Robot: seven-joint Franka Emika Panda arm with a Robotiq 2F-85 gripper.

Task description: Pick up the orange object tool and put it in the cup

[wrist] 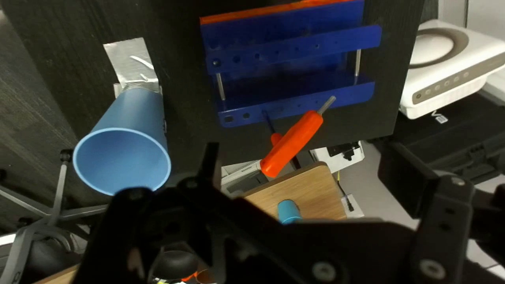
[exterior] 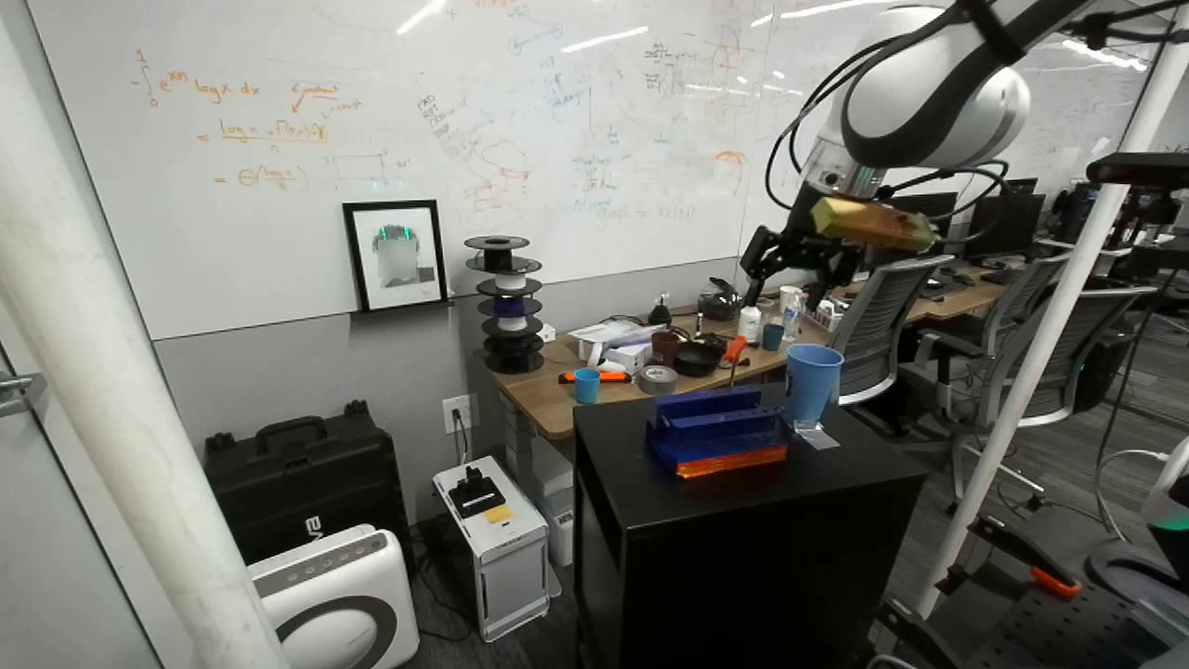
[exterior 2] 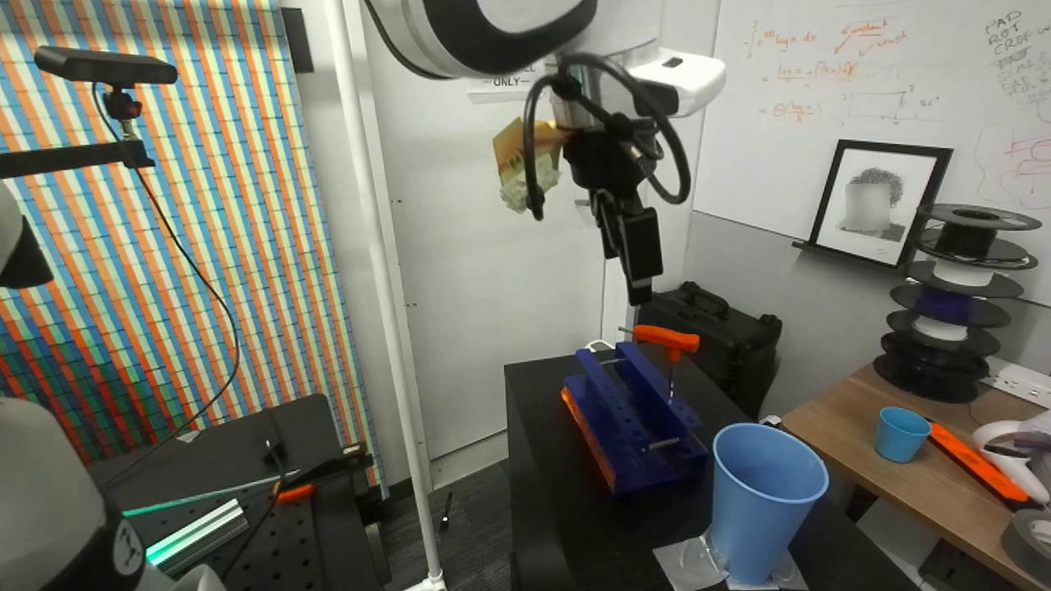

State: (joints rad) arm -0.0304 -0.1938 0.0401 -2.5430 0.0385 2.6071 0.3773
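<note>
The orange tool is a T-handled key with a bright orange handle, standing upright in the dark blue rack. It shows in both exterior views (exterior: 735, 350) (exterior 2: 667, 337) and in the wrist view (wrist: 292, 144). The light-blue cup (exterior: 811, 384) stands upright near a corner of the black cabinet top, beside the rack; it also shows in an exterior view (exterior 2: 764, 517) and the wrist view (wrist: 136, 112), where its visible inside is empty. My gripper (exterior: 785, 290) hangs above the cabinet, higher than the tool and apart from it. In the wrist view its fingers (wrist: 305, 169) are wide apart with nothing between them.
The dark blue rack (exterior 2: 632, 427) with a red-orange strip sits on the black cabinet (exterior: 725, 506). Silver tape (wrist: 132, 61) lies at the cup's base. A wooden desk (exterior 2: 829, 410) behind holds a small teal cup (exterior 2: 901, 433), a tape roll and bottles. White poles stand nearby.
</note>
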